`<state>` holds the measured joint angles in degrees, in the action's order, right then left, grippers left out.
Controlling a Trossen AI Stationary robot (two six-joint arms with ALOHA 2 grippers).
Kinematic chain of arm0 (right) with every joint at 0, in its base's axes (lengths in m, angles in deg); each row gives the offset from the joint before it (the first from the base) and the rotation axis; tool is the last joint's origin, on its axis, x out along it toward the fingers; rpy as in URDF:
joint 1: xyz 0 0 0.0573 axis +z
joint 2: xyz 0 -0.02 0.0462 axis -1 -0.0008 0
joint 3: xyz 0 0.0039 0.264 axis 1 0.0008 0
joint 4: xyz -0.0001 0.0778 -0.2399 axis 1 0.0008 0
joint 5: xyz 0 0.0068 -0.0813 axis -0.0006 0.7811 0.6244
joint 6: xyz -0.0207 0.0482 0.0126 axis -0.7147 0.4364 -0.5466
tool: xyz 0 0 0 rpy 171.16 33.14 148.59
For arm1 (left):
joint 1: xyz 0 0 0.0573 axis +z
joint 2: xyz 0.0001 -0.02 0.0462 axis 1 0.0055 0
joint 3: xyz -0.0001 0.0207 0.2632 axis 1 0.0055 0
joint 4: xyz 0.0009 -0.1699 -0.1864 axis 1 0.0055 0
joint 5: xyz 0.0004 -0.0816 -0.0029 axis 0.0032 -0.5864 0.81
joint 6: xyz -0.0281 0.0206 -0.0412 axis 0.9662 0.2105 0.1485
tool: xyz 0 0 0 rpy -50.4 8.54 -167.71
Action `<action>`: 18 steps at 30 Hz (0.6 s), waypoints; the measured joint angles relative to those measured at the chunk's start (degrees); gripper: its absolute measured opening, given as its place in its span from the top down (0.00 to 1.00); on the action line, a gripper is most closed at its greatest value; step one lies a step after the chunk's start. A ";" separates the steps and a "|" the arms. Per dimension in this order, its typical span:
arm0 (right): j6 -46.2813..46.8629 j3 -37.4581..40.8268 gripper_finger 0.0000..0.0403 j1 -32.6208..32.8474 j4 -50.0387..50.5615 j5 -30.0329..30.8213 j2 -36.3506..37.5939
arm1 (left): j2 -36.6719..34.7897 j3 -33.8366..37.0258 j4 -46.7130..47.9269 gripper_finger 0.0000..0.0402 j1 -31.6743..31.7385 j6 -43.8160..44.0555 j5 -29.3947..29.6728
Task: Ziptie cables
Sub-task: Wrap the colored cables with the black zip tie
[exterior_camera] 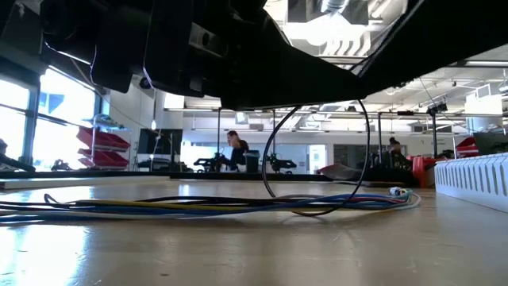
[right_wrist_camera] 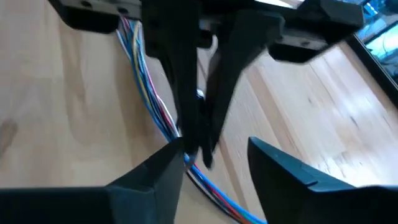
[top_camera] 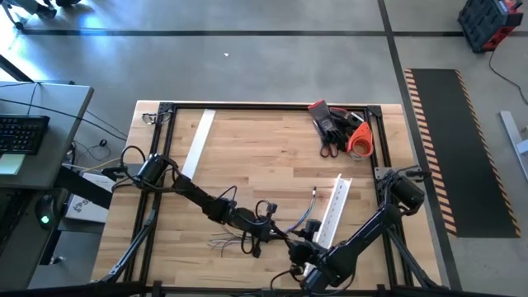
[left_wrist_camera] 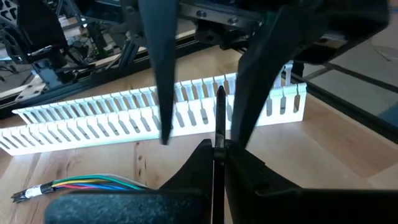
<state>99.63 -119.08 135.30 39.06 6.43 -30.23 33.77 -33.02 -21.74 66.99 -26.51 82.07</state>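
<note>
1. Left gripper [left_wrist_camera: 219, 146] fingers pinched shut on a thin black strip, likely the ziptie [left_wrist_camera: 219, 115]; right gripper [right_wrist_camera: 214, 155] fingers part open, empty, straddling the strip's end.
2. Cables lie loose on the bench [top_camera: 272, 140] – tie not visibly cinched, tightening left.
3. Low view alone shows a black loop [exterior_camera: 317, 159] standing over the bundle; high view hides it.

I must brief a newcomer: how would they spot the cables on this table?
Start at the wooden table; near its front edge the two arms meet. Under them lie the cables, a loose bunch of thin coloured wires, unlike the stiff white slotted channel strip beside them.
</note>
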 joint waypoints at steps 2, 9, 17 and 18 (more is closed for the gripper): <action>-1.13 -0.02 0.67 -0.02 -1.40 0.01 0.00 | 0.00 0.00 0.22 0.99 0.00 0.00 0.02; -1.10 -0.02 0.85 -0.02 -2.09 -0.10 0.00 | 0.00 0.00 1.08 0.99 0.01 0.30 0.09; -0.33 -0.09 0.99 -0.04 -2.03 -0.10 0.00 | 0.00 0.00 1.17 0.99 -0.28 -1.10 2.15; 0.18 -0.09 0.99 -0.04 -1.89 -0.31 0.00 | 0.00 0.00 1.21 0.99 -0.51 -2.23 3.30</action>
<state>99.81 -119.17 135.25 37.17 6.12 -30.23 33.77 -33.02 -20.53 66.47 -28.73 85.37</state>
